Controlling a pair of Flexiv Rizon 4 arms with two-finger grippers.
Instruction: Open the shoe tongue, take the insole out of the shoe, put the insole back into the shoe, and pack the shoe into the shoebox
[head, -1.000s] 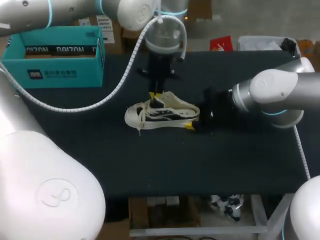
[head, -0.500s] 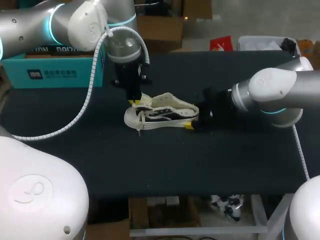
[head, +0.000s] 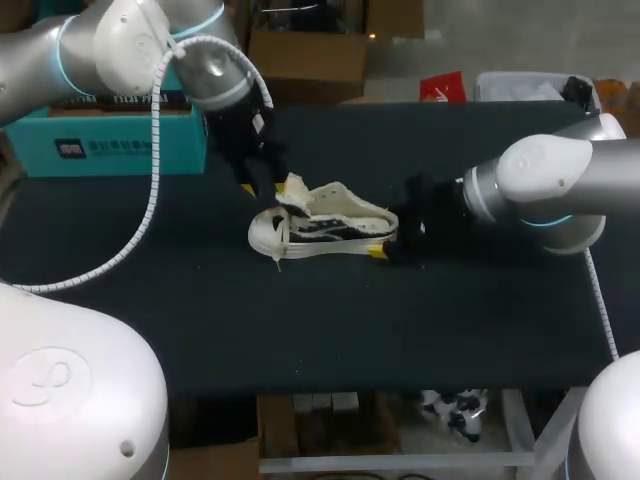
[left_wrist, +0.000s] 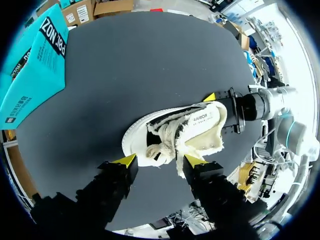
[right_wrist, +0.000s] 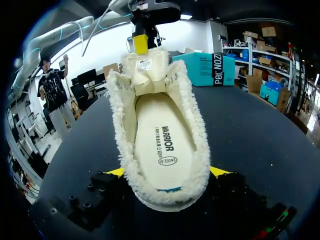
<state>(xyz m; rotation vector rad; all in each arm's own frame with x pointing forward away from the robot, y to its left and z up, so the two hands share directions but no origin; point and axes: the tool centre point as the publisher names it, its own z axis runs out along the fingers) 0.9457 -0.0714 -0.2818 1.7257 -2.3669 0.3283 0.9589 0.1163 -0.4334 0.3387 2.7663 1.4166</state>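
Observation:
A cream and black low shoe (head: 322, 226) lies on the dark table, toe to the left. My left gripper (head: 266, 186) is over its laces, open, and the raised tongue (left_wrist: 200, 120) and lace knot (left_wrist: 162, 145) lie loose between its fingers (left_wrist: 125, 161). My right gripper (head: 385, 240) straddles the heel. Both its yellow tips press the fleece-lined sides, so it is shut on the shoe (right_wrist: 162, 130). The cream insole (right_wrist: 162, 145) lies flat inside. The open teal shoebox (head: 105, 120) stands at the back left, also seen past the shoe's toe (left_wrist: 35, 65).
Bare dark table (head: 400, 330) spreads in front of the shoe and to both sides. My left arm's white coiled cable (head: 150, 200) hangs in a loop over the table's left part.
My left gripper swung left from above the shoe's middle to the lace area and tilted. Its fingers, shut before, have parted. The shoe and the right arm stayed put.

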